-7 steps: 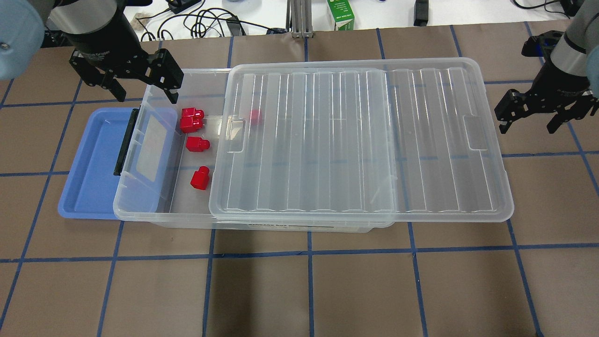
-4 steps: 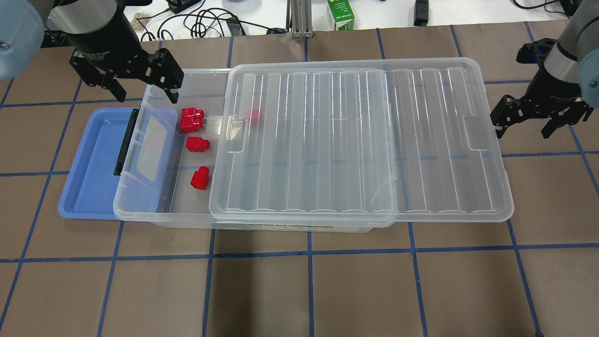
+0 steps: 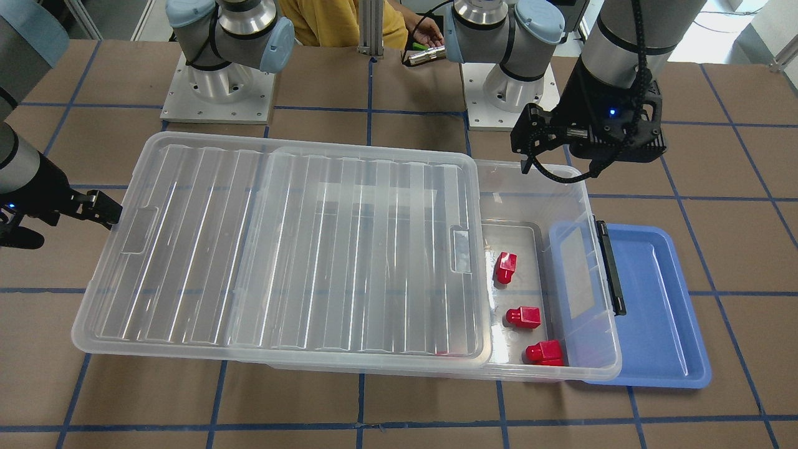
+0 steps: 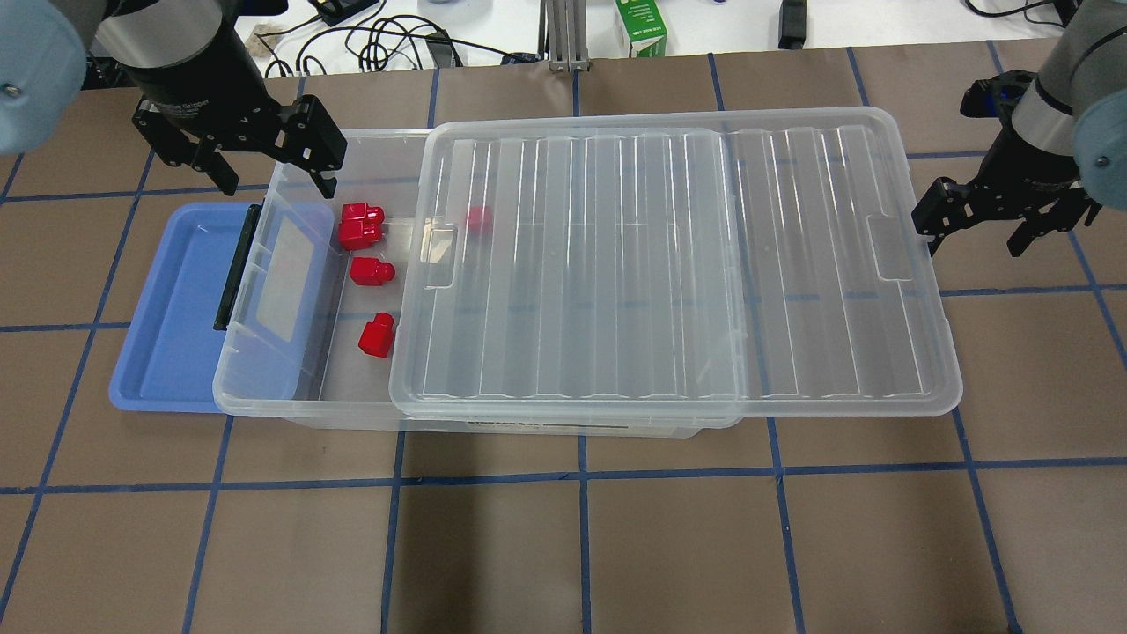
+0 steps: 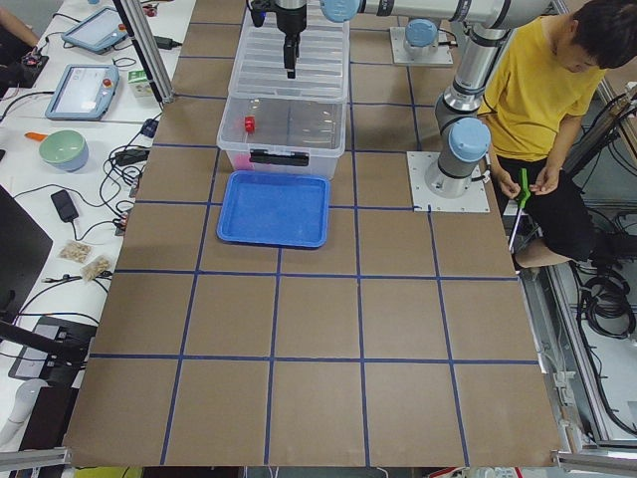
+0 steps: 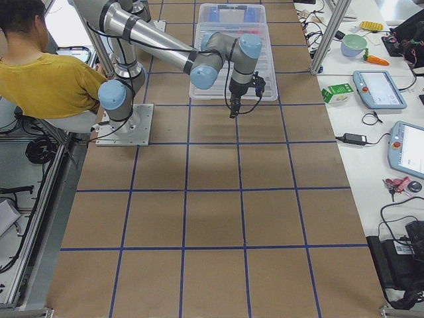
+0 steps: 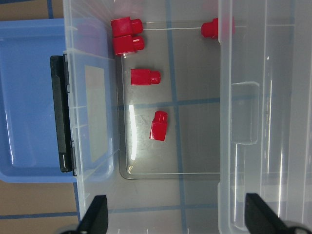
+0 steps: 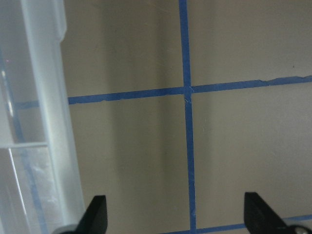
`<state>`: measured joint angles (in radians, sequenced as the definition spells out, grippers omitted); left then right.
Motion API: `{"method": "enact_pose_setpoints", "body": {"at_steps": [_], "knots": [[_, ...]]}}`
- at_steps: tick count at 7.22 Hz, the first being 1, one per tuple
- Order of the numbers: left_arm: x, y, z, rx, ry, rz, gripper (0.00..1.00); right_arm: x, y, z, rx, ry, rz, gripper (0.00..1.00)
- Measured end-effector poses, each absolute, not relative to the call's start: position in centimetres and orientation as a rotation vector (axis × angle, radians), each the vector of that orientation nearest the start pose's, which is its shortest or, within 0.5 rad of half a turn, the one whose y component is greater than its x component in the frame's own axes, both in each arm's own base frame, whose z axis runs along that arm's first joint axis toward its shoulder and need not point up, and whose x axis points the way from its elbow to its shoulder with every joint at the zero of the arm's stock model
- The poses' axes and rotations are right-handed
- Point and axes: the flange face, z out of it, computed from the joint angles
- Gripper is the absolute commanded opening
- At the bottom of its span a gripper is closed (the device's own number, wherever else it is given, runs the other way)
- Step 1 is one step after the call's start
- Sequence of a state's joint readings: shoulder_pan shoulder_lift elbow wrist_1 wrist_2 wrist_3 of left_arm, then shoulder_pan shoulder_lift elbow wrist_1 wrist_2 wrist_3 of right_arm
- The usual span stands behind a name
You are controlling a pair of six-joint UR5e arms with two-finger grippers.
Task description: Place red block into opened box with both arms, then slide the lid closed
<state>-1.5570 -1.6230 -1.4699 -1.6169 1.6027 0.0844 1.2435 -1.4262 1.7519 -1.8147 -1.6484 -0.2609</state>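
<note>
Table (image 4: 563, 546): brown, gridded with blue tape.
Lid (image 4: 669, 264): clear, ridged, lying on the box and overhanging its end on the right jaws' side; a strip at the latch end stays uncovered, below the left jaws.
Box (image 4: 352, 416): clear bin, latch end resting over the blue tray (image 4: 167, 308).
Left gripper (image 4: 277, 187): jaws wide, empty, hovering above the box's open corner.
Right gripper (image 4: 968, 248): jaws wide, empty, over bare table just beside the lid's short end; contact cannot be told.
Red blocks (image 4: 377, 335): four on the box floor in the uncovered strip, a fifth partly under the lid's edge, beneath and beyond the left jaws, apart from both fingers.
</note>
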Motion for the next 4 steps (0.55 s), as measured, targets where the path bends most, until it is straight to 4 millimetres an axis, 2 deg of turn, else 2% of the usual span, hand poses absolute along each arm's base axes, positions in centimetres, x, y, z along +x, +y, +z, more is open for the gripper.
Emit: {"method": "enact_pose_setpoints", "body": {"at_steps": [4], "knots": [[-12.3,-51.6,50.7,0.11,3.107,-0.002,1.0,-0.5,-54.7,34.8,-0.018,3.197,0.089,1.0]]}}
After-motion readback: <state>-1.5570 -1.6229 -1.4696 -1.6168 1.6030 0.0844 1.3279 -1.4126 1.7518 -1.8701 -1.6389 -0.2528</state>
